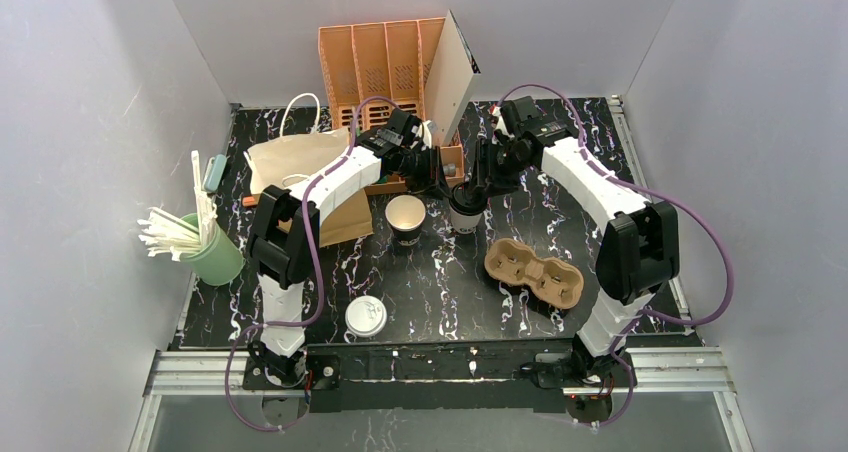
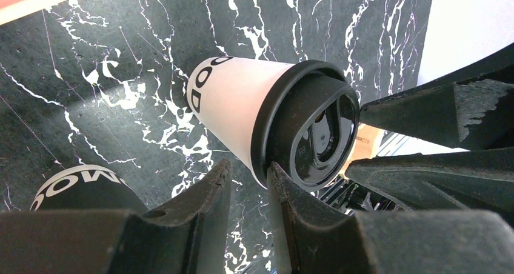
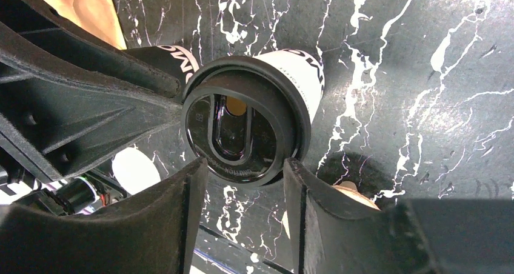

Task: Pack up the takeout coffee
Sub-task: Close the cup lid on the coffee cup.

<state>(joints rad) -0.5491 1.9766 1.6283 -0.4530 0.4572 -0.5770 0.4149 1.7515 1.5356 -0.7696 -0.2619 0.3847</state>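
Note:
The takeout coffee, a white paper cup (image 1: 464, 215) with its black lid (image 1: 467, 199) on it, stands upright mid-table. In the left wrist view the cup (image 2: 233, 107) and lid (image 2: 315, 134) lie just beyond my left gripper (image 2: 246, 170). Its jaws stand a narrow gap apart with nothing between them, and the right fingertip (image 2: 276, 176) lies against the lid's rim. My right gripper (image 3: 242, 163) is open above the lid (image 3: 242, 125), a fingertip over each side of its near edge. Both grippers (image 1: 440, 177) (image 1: 483, 184) meet over the cup.
A black cup (image 1: 405, 219) with a cream inside stands open just left of the coffee. A cardboard cup carrier (image 1: 533, 270) lies to the right front. A flat white lid (image 1: 365, 315), a paper bag (image 1: 300, 167), a green cup of straws (image 1: 210, 252) and an orange organiser (image 1: 385, 62) are around.

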